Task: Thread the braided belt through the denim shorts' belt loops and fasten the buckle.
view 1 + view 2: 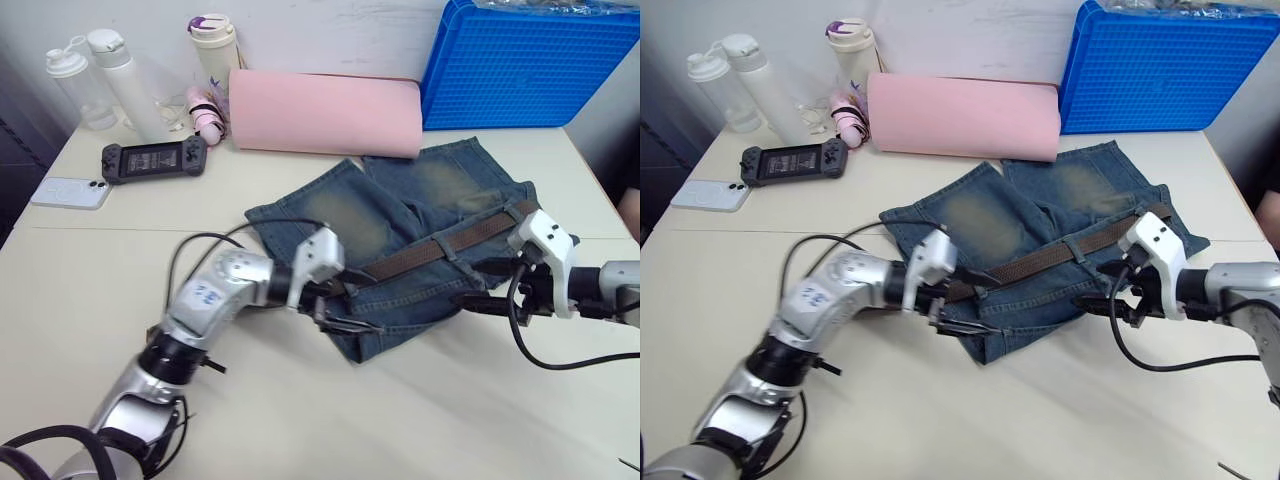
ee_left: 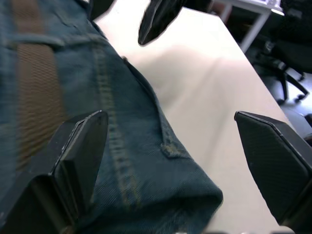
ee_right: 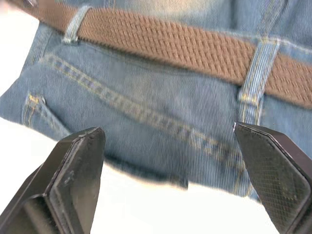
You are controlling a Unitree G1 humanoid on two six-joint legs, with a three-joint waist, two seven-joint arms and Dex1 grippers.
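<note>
The denim shorts (image 1: 400, 225) lie spread on the table's middle. The braided belt (image 1: 450, 243) runs along their waistband under belt loops (image 3: 255, 73), from near my left gripper up to the right corner. I cannot make out the buckle. My left gripper (image 1: 975, 305) is open at the waistband's left end, its fingers (image 2: 83, 146) straddling the lower denim edge. My right gripper (image 1: 1095, 288) is open too, hovering just off the near edge of the shorts below the belt, with nothing between its fingers (image 3: 78, 161).
A pink roll (image 1: 325, 112) lies behind the shorts and a blue crate (image 1: 530, 65) stands at the back right. Bottles (image 1: 125, 75), a cup (image 1: 213, 45), a game controller (image 1: 153, 158) and a phone (image 1: 70, 192) sit at the back left.
</note>
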